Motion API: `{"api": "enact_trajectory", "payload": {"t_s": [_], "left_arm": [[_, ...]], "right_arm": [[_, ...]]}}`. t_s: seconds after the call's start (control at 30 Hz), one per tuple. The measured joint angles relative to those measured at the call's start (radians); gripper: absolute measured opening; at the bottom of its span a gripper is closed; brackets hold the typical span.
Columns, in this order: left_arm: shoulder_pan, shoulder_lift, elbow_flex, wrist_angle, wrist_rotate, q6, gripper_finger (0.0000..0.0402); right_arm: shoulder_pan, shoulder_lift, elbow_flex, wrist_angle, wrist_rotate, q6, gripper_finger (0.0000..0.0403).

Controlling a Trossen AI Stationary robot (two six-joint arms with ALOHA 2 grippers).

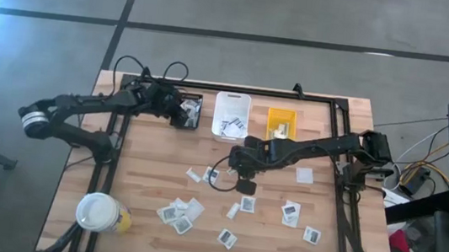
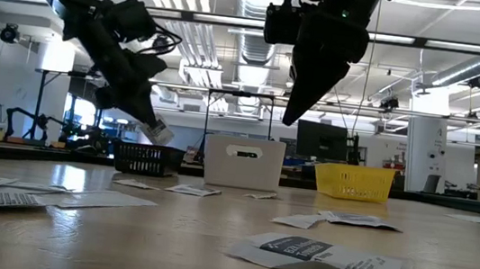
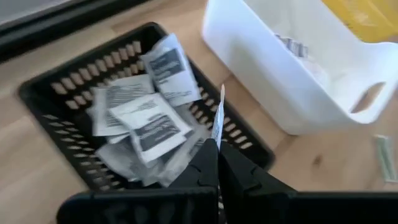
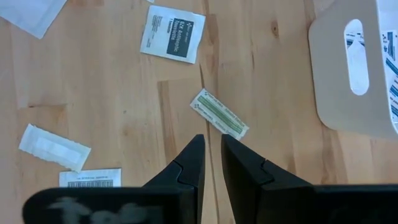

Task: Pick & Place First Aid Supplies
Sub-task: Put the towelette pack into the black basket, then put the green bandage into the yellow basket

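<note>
My left gripper (image 3: pixel 214 146) hangs over the black bin (image 3: pixel 68 93), shut on a white packet (image 3: pixel 217 115) seen edge-on. Several white packets with dark patches (image 3: pixel 152 121) lie in that bin. My right gripper (image 4: pixel 212 140) points down above the middle of the table. Its fingers stand narrowly open with nothing between them. Just beyond its tips a pale yellow-green strip (image 4: pixel 219 113) lies flat on the wood. A white packet with a dark patch (image 4: pixel 173 34) lies farther on. More packets (image 1: pixel 184 216) are scattered toward the table's near edge. My left gripper pinches one edge of the white packet (image 3: pixel 217 134) between its two fingertips. The fingers slant down toward the black bin. The packet sticks out past the tips on edge, lifted clear above the packets in the bin (image 2: pixel 160 133).
A white bin (image 1: pixel 232 114) and a yellow bin (image 1: pixel 281 122) stand in a row to the right of the black bin (image 1: pixel 185 111) at the far edge. A white-lidded cup (image 1: pixel 100 212) stands at the near left. A black frame rail (image 1: pixel 254 91) runs along the far side.
</note>
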Motion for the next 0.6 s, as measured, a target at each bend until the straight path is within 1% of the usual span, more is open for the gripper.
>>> {"api": "enact_trajectory", "payload": {"t_s": [0.07, 0.13, 0.4, 0.5, 0.6], "left_arm": [[0.000, 0.011, 0.000, 0.011, 0.036, -0.003, 0.0000], [0.000, 0.019, 0.000, 0.008, 0.049, -0.003, 0.0000], [0.005, 0.033, 0.000, 0.009, 0.039, -0.003, 0.0003], [0.005, 0.033, 0.000, 0.008, -0.003, 0.003, 0.0017], [0.005, 0.033, 0.000, 0.010, -0.047, 0.003, 0.0041]], "right_arm": [[0.000, 0.000, 0.000, 0.001, 0.000, 0.000, 0.0050], [0.000, 0.000, 0.000, 0.002, 0.000, 0.000, 0.0050], [0.000, 0.000, -0.001, 0.003, 0.000, 0.000, 0.0050], [0.000, 0.000, -0.001, 0.003, 0.000, 0.002, 0.0050], [0.000, 0.000, -0.001, 0.003, 0.000, 0.019, 0.0050]]}}
